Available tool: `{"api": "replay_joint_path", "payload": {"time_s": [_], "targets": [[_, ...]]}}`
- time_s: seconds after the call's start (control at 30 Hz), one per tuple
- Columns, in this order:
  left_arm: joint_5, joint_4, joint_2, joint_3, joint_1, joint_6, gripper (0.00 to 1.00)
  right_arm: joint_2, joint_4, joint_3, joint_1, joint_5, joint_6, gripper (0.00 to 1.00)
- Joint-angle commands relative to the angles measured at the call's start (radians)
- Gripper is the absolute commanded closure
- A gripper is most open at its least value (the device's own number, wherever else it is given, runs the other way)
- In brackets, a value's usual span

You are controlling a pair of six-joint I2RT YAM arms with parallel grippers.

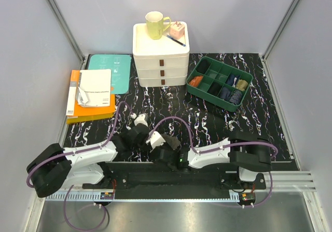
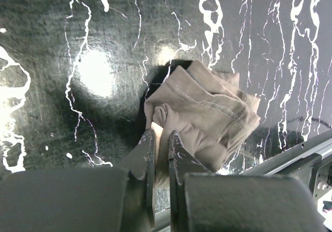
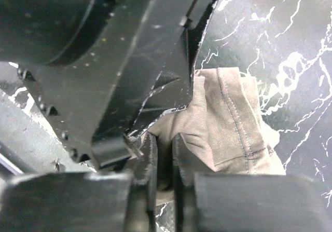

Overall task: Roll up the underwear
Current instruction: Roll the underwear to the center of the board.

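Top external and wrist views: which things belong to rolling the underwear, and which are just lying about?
In the job: olive-brown underwear; left gripper and right gripper, both shut on it.
Lying about: mug, drawer unit, green tray, books, teal folder.

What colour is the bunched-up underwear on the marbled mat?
Dull olive-brown underwear, clearest in the left wrist view.
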Motion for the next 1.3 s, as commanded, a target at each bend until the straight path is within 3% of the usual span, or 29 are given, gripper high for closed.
{"api": "replay_joint_path", "payload": {"time_s": [0.0,0.07,0.1,0.33,0.53,0.77,0.97,1.27], "targets": [[0.117,0.077,-0.011,0.009,0.010,0.021,1.00,0.105,-0.098,-0.003,0.005,-0.155,-0.017,1.00],[0.130,0.073,-0.017,0.012,0.033,0.023,0.93,0.093,-0.098,-0.009,0.005,-0.185,-0.016,1.00],[0.133,0.068,-0.021,0.010,0.045,0.026,0.81,0.083,-0.098,-0.012,0.003,-0.208,-0.016,1.00],[0.127,-0.028,-0.116,0.007,0.156,0.072,0.48,-0.050,-0.098,-0.057,-0.034,-0.330,0.039,1.00],[0.119,-0.079,-0.159,-0.014,0.208,0.095,0.37,-0.151,-0.046,-0.121,-0.167,-0.543,0.096,1.00],[0.133,-0.055,-0.215,-0.036,0.217,0.130,0.35,-0.216,0.020,-0.181,-0.374,-0.842,0.193,1.00],[0.213,0.065,-0.219,-0.074,0.216,0.144,0.35,-0.188,0.135,-0.232,-0.532,-1.040,0.318,1.00],[0.271,0.298,-0.164,-0.148,0.196,0.103,0.37,-0.078,0.339,-0.293,-0.644,-1.216,0.461,1.00]]}}
